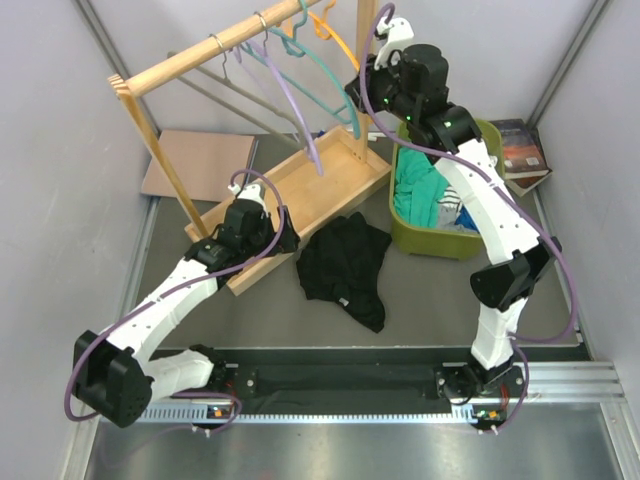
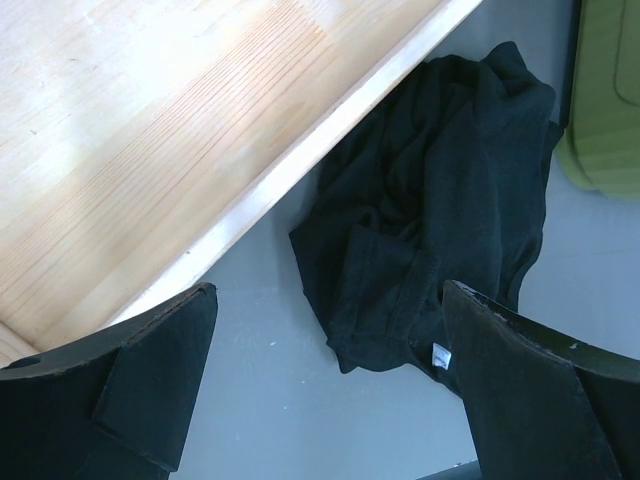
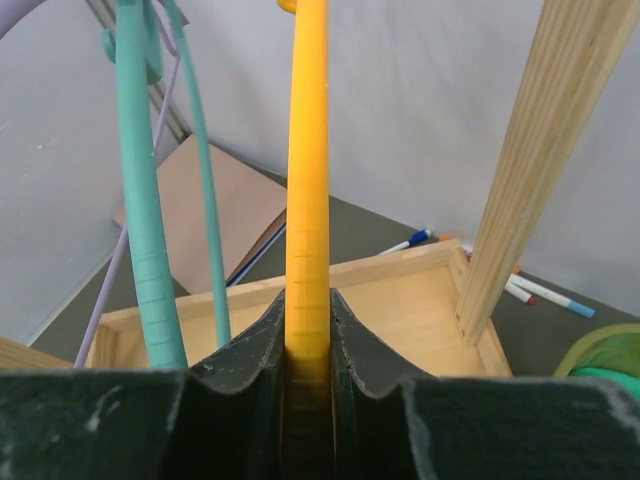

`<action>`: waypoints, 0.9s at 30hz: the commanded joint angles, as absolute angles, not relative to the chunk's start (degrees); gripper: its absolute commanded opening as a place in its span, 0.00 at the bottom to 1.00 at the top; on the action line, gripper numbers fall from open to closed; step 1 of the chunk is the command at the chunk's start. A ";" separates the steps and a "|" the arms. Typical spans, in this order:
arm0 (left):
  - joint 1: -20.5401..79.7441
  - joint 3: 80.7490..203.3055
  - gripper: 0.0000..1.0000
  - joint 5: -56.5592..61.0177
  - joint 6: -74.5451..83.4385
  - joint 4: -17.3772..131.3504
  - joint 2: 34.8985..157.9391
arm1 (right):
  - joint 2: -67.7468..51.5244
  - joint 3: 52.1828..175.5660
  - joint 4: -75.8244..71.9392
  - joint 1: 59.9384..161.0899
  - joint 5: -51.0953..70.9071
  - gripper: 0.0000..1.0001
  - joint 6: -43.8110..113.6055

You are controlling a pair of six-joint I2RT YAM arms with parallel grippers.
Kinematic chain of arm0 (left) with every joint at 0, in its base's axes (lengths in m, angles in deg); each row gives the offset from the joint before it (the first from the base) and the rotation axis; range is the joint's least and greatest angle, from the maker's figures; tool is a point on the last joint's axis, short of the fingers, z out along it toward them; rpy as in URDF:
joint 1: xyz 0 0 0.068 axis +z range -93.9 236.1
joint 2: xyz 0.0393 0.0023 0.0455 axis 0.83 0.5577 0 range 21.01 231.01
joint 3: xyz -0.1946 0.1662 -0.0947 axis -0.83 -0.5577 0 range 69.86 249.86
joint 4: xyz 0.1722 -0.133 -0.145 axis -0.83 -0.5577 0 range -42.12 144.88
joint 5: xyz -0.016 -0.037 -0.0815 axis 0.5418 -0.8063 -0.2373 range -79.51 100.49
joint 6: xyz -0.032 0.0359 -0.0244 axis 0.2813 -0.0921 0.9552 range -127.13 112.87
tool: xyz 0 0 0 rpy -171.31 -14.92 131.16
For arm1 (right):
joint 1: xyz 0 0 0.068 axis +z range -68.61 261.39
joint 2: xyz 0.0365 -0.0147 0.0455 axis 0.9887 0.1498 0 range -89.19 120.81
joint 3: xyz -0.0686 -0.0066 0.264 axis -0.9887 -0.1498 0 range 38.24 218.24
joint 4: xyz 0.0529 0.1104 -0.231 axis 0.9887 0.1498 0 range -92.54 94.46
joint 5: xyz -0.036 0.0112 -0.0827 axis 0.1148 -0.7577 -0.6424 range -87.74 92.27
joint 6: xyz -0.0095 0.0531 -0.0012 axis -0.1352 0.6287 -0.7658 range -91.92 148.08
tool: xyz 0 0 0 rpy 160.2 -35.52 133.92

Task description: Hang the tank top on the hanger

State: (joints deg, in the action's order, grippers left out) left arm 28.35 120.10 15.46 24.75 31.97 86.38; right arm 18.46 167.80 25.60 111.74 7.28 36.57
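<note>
Grey tabletop (image 1: pixel 420 300) bears the crumpled tank top (image 1: pixel 345 265); left fingers (image 2: pixel 150 380) spread empty, right fingers (image 3: pixel 240 375) clamp the hanger (image 3: pixel 307 200).

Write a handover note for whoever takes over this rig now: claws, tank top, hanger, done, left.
Left claw: open, empty, low beside the tank top.
Right claw: shut on the orange hanger, up by the rack rail.
Tank top: crumpled on the table between the wooden tray and green bin.
Done: hanger gripped.
Left: grasp the tank top, put it on the hanger.
</note>
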 commanded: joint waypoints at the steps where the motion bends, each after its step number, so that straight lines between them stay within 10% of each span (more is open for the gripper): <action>1: 28.50 120.13 0.99 15.50 23.02 33.26 85.96 | 14.79 170.96 19.00 113.03 2.53 0.00 33.53; 17: 28.59 121.89 0.99 8.74 21.52 36.42 89.48 | 7.41 168.24 17.93 113.03 -4.59 0.00 28.70; 27: 28.50 120.66 0.95 -0.05 16.87 37.22 90.10 | -17.69 135.39 16.45 113.11 -4.33 0.00 31.33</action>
State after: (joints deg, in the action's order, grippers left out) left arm 28.35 120.12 4.95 20.29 34.00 90.07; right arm -6.45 144.72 19.70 112.41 -4.15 29.89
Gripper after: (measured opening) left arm 0.960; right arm 0.159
